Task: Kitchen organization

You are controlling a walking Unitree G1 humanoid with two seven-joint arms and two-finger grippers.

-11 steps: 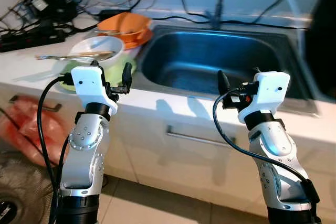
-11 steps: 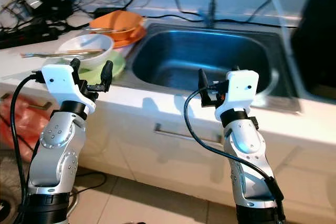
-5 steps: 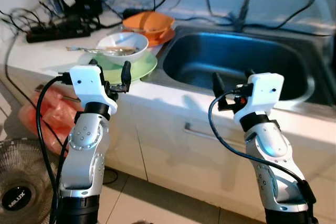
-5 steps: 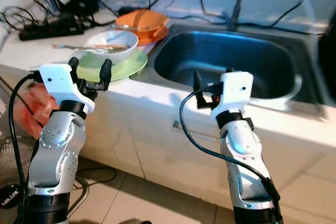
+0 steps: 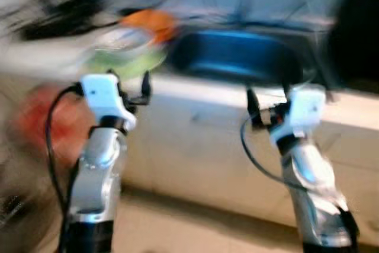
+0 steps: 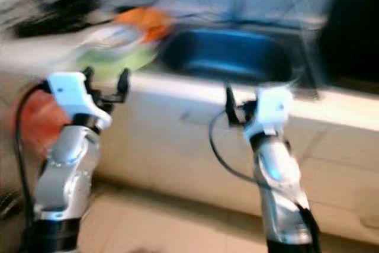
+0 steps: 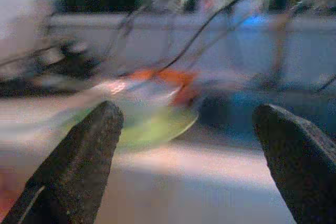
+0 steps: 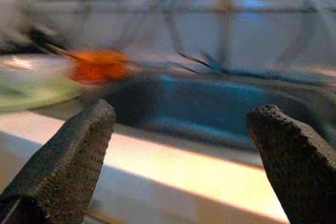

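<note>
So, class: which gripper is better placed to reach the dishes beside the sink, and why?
Probably the left. The left gripper, open and empty, is raised just before the green plate and orange bowl. The right gripper, also open, faces the sink. The views are blurred.

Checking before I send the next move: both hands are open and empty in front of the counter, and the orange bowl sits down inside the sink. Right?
Not quite. The orange bowl sits on the counter beside the sink, on its left, as the left eye view shows despite the blur. The left hand and right hand are open and empty in front of the counter.
</note>
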